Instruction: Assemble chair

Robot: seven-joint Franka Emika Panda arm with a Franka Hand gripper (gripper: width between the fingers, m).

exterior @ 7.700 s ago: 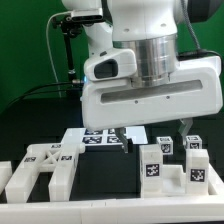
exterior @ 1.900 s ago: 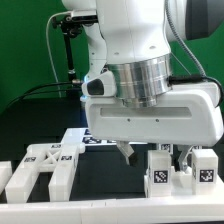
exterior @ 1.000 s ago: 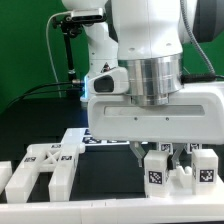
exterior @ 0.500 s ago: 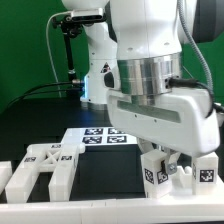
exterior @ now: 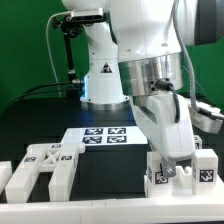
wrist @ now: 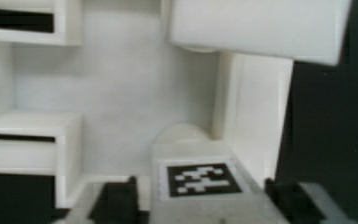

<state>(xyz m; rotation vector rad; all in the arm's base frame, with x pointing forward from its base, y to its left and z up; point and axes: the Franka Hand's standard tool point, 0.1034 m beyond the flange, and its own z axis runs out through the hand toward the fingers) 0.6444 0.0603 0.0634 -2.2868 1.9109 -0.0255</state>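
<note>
**Exterior view.** The large white robot arm (exterior: 150,50) is shown bent down over the black surface (exterior: 30,125). Its two-finger end effector (exterior: 180,158) is set low over a group of chunky white plastic chair blocks (exterior: 155,173) that carry black-and-white square tags. The group is located at the exterior view's right, near the front edge of the surface. Whether its blocks are joined to one another cannot be told. One tagged block of the group is seen just beside the end effector, toward the exterior view's right.

At the exterior view's left, well apart from the group, a flat white plastic cross-braced chair panel (exterior: 45,165) is laid on the surface, with tags on its upper face. Behind and between these two, the thin flat white marker board (exterior: 105,136) is seen lying flat. A long white rail (exterior: 90,212) is shown across the foreground.

**Wrist view.** The chair blocks (wrist: 140,110) are seen from close above as white walls and a recess. One square tag (wrist: 199,178) is turned toward the camera. The dark fingers (wrist: 115,200) of the end effector (wrist: 208,200) are held apart, one on each side of the tagged block. A narrow gap is visible between the marked finger and the block, so no clamping is shown. Contact at the other finger cannot be made out.
</note>
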